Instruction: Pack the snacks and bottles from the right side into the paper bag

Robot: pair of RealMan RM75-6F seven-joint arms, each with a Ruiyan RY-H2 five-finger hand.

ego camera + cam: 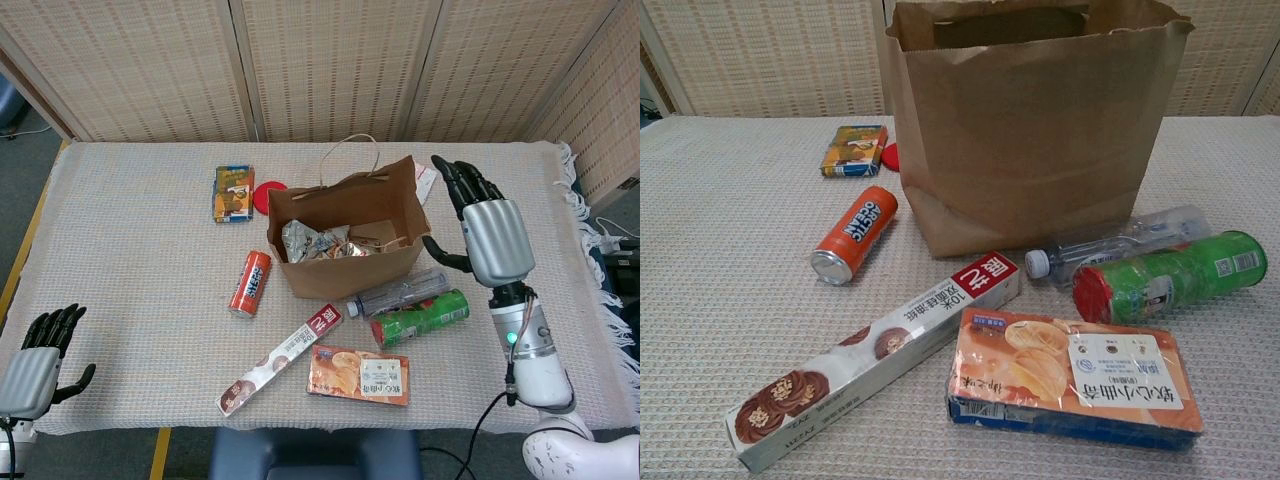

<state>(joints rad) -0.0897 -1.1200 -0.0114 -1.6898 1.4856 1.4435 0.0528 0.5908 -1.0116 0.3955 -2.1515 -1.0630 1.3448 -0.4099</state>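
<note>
Right now my right hand (492,232) hangs empty above the table, just to the right of the paper bag (345,240), fingers spread and pointing away from me, thumb out toward the bag. It touches nothing that I can see. The bag stands upright with its mouth open, and from the head view I can make out a crinkled silver snack packet (303,238) and other wrappers lying inside. Against the bag's near right corner lies a clear water bottle (399,293) on its side, white cap pointing left, and touching it on the near side lies a green chips tube (425,315) with a red lid. Nearer to me, a flat orange biscuit box (359,373) lies face up, and just left of it a long cookie box (279,358) lies on a diagonal, its red end near the bottle cap. An orange can (250,282) lies on its side left of the bag. Behind the bag's left corner I see a small red disc (265,194) and a yellow-and-blue packet (233,192) beside it. My left hand (38,358) sits at the table's near left edge, well apart from everything, empty with fingers loosely apart.
</note>
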